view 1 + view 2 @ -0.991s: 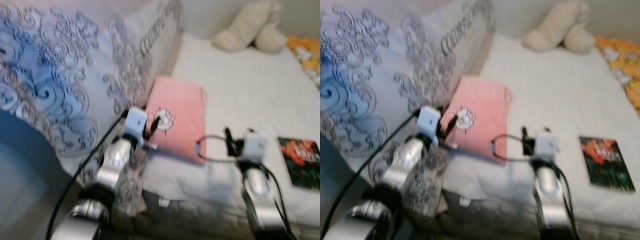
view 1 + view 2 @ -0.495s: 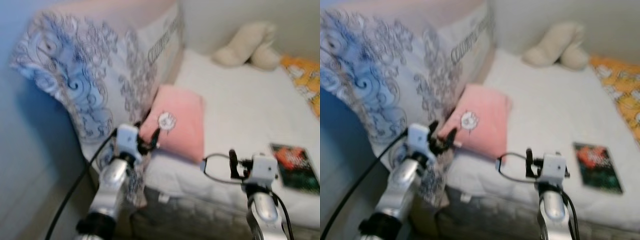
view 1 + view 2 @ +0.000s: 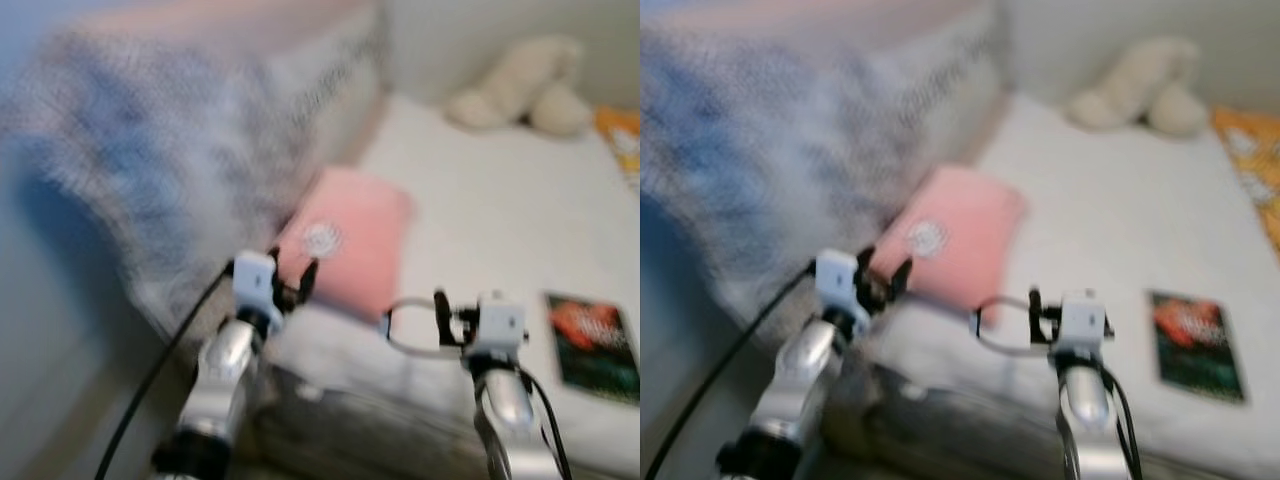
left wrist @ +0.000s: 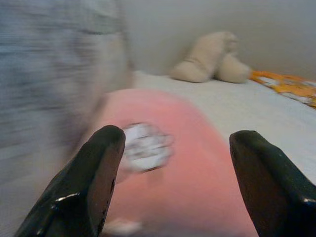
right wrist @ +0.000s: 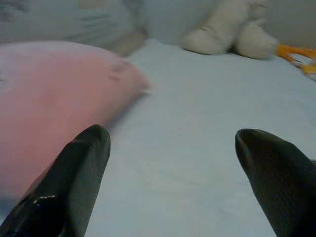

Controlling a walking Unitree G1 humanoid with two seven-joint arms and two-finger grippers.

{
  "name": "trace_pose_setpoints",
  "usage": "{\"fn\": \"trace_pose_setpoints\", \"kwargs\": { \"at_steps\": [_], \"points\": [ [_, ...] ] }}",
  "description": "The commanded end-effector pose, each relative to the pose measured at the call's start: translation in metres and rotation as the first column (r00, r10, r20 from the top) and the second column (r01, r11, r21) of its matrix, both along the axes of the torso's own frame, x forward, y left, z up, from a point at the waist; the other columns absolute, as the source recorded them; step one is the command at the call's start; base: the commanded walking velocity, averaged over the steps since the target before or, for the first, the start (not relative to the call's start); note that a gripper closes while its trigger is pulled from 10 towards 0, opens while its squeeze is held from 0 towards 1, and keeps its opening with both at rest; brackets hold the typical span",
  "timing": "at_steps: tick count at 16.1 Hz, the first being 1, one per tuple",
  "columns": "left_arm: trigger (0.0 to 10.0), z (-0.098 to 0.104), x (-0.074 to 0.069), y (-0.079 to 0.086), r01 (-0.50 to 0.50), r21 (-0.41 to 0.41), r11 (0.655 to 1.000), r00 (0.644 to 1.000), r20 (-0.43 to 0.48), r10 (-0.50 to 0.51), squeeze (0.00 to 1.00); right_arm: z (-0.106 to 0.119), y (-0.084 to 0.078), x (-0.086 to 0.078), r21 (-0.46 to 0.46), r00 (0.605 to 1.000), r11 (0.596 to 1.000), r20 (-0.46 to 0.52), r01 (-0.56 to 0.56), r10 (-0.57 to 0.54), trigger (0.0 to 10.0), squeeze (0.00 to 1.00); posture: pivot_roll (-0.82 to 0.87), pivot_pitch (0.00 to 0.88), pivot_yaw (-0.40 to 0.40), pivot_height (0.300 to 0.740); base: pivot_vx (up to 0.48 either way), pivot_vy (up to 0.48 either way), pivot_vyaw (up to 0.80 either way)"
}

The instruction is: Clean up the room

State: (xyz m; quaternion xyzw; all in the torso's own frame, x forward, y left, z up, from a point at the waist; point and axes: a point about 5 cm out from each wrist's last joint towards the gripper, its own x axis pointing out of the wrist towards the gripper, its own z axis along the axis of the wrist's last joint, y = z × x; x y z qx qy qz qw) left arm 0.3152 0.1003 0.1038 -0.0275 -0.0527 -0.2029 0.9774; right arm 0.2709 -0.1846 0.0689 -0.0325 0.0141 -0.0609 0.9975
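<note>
Your head views are smeared with motion blur, so lean on the wrist views for detail. In the left eye view the left end effector [image 3: 290, 280] sits left of centre, its two black fingers spread wide with nothing between them, right at the near corner of the pink pillow [image 3: 350, 240]. The left wrist view adds what the head views smear: a round white patch [image 4: 145, 146] on that pillow, seen between the fingers [image 4: 91, 182].

The right end effector [image 3: 440, 315] hangs at lower centre-right over the front edge of the bed [image 3: 490, 200]; its wrist view shows the fingers [image 5: 74, 182] wide apart and empty, with bare sheet ahead and the pillow off to one side.

The open room is the white sheet in the middle of the frame. A dark book [image 3: 598, 345] with a red cover picture lies at the right edge (its title is unreadable). A cream plush toy [image 3: 520, 95] rests against the wall at upper right, and orange fabric [image 3: 1252, 150] is cut off by the right border. A large patterned pillow [image 3: 170, 170] fills the upper left, too blurred to read its pattern.
</note>
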Motion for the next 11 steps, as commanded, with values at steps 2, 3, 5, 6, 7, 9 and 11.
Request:
{"fn": "trace_pose_setpoints", "kwargs": {
  "at_steps": [2,3,5,6,7,9,11],
  "points": [
    [10.0,0.003,0.004,-0.012,0.047,-0.003,0.999,0.999,-0.009,-0.047,0.00,0.000,-0.010,-0.002,-0.034,0.999,0.999,-0.003,0.033,-0.033,10.0,0.00,0.03,0.000,0.011,0.731,0.304,-0.371,0.00],
    [10.0,0.004,0.004,-0.011,0.054,0.000,0.999,0.998,-0.011,-0.054,0.00,0.000,-0.008,-0.002,-0.032,0.999,0.999,-0.002,0.033,-0.033,10.0,0.00,0.03,0.000,0.015,0.731,0.304,-0.368,0.00],
    [10.0,0.003,0.003,-0.012,0.068,-0.004,0.998,0.998,-0.011,-0.068,0.00,-0.001,-0.008,-0.005,-0.022,0.999,0.999,-0.005,0.044,-0.044,10.0,0.00,0.02,0.000,0.019,0.731,0.296,-0.375,0.00],
    [10.0,0.001,0.001,-0.012,0.077,-0.015,0.997,0.997,-0.016,-0.077,0.00,-0.003,-0.010,-0.010,-0.012,0.998,0.998,-0.010,0.062,-0.062,10.0,0.00,0.02,0.000,0.021,0.731,0.300,-0.371,0.00],
    [10.0,-0.001,-0.001,-0.012,0.082,-0.021,0.996,0.996,-0.018,-0.083,0.00,-0.005,-0.010,-0.012,-0.009,0.997,0.997,-0.013,0.071,-0.071,10.0,0.00,0.02,0.000,0.024,0.731,0.300,-0.371,0.00],
    [10.0,-0.002,-0.002,-0.014,0.093,-0.021,0.995,0.995,-0.018,-0.093,0.00,-0.006,-0.010,-0.013,-0.012,0.997,0.997,-0.012,0.070,-0.070,10.0,0.00,0.02,0.000,0.029,0.731,0.296,-0.375,0.00],
    [10.0,0.000,-0.002,-0.017,0.106,-0.029,0.994,0.994,-0.017,-0.106,0.00,-0.005,-0.008,-0.011,-0.015,0.998,0.998,-0.009,0.067,-0.067,10.0,0.00,0.02,0.000,0.034,0.731,0.298,-0.373,0.00]
  ]
}}
